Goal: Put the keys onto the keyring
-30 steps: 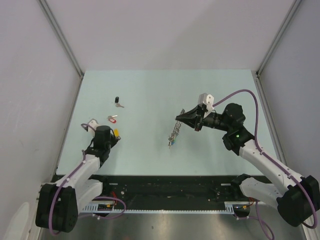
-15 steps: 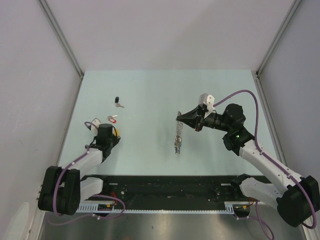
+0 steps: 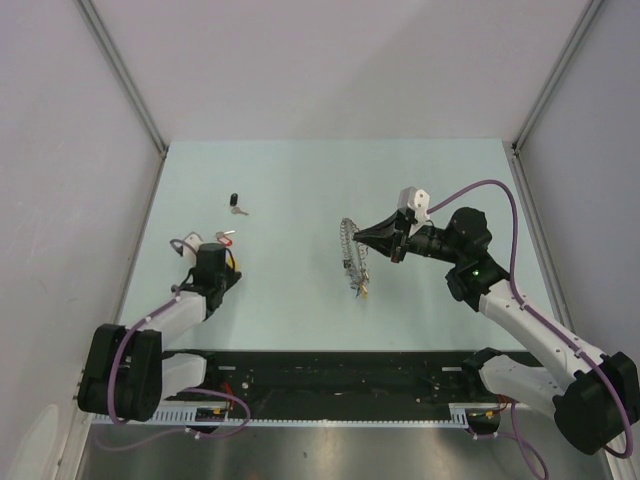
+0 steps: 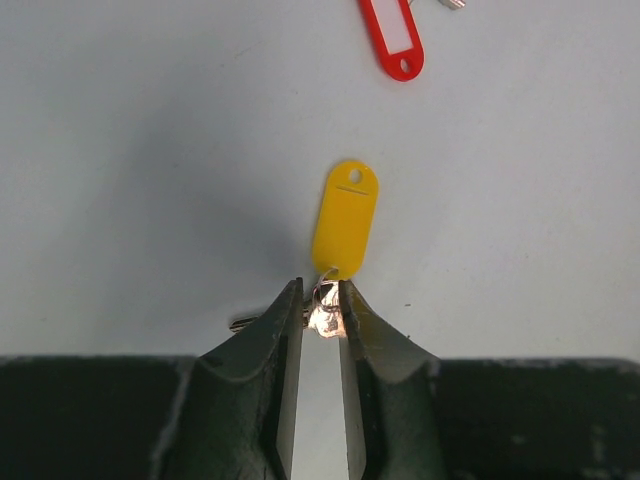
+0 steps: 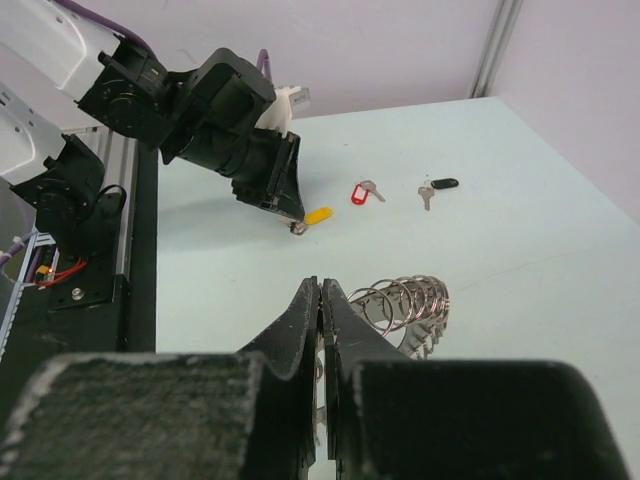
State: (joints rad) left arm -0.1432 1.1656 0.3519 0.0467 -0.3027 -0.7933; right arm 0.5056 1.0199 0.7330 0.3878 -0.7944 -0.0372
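Observation:
My left gripper (image 3: 224,268) is closing on the silver blade end of the yellow key (image 3: 232,261). In the left wrist view the yellow key (image 4: 345,218) lies on the table just beyond the slightly open gripper (image 4: 322,300). The red key (image 3: 225,238) lies just behind it, and its head shows in the left wrist view (image 4: 393,40). The black key (image 3: 235,203) lies farther back. My right gripper (image 3: 359,238) is shut on the keyring (image 3: 347,252) and holds it above mid-table. In the right wrist view the keyring (image 5: 405,303) hangs right of the gripper (image 5: 321,297).
White enclosure walls stand close on the left, back and right. The black rail (image 3: 330,385) with the arm bases runs along the near edge. The right wrist view also shows the left gripper (image 5: 292,222), the yellow key (image 5: 317,214), the red key (image 5: 360,193) and the black key (image 5: 441,184).
My left gripper has moved forward onto the yellow key. The keyring in my right gripper has swung from hanging down to curving out to the left.

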